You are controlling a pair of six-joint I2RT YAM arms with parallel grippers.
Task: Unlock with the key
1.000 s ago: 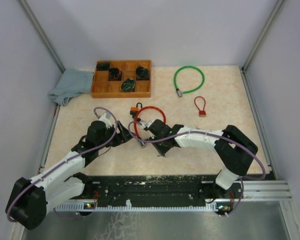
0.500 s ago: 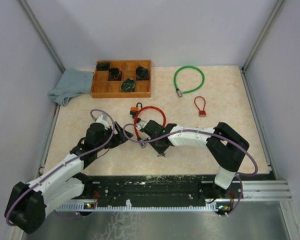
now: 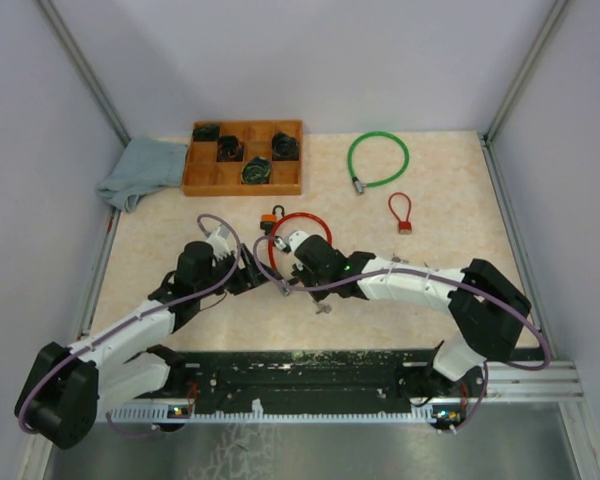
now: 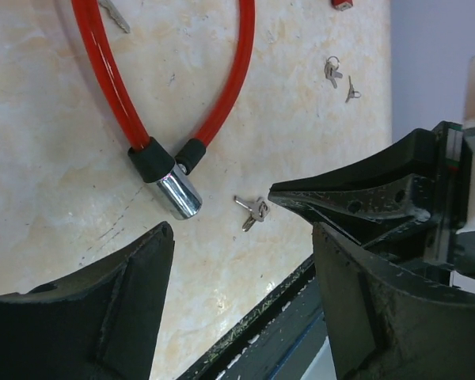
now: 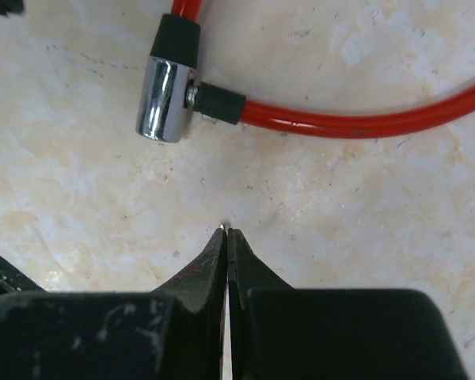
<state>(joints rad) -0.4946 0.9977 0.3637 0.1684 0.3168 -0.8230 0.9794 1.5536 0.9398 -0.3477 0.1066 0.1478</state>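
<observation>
The red cable lock [image 3: 302, 219] lies on the table, and its chrome lock cylinder [image 5: 165, 99] shows in both wrist views [image 4: 179, 195]. My right gripper [image 5: 228, 231] is shut, with a thin silver key edge [image 5: 227, 229] showing at its tips. It hovers just short of the cylinder. In the top view it [image 3: 288, 272] sits over the lock's near end. My left gripper [image 3: 252, 275] is open and empty beside the cylinder, which lies beyond its fingers [image 4: 134, 269]. A spare pair of keys [image 4: 256, 210] lies on the table [image 3: 323, 308].
A wooden tray [image 3: 245, 182] holding dark locks stands at the back left, with a grey cloth [image 3: 140, 170] beside it. A green cable lock [image 3: 377, 158], a small red lock [image 3: 401, 212] and an orange lock [image 3: 271, 220] lie further back. More keys [image 4: 332, 71] lie to the right.
My right gripper has moved up and left, away from the keys on the table and towards the lock cylinder. My left gripper has shifted slightly right, towards the lock.
</observation>
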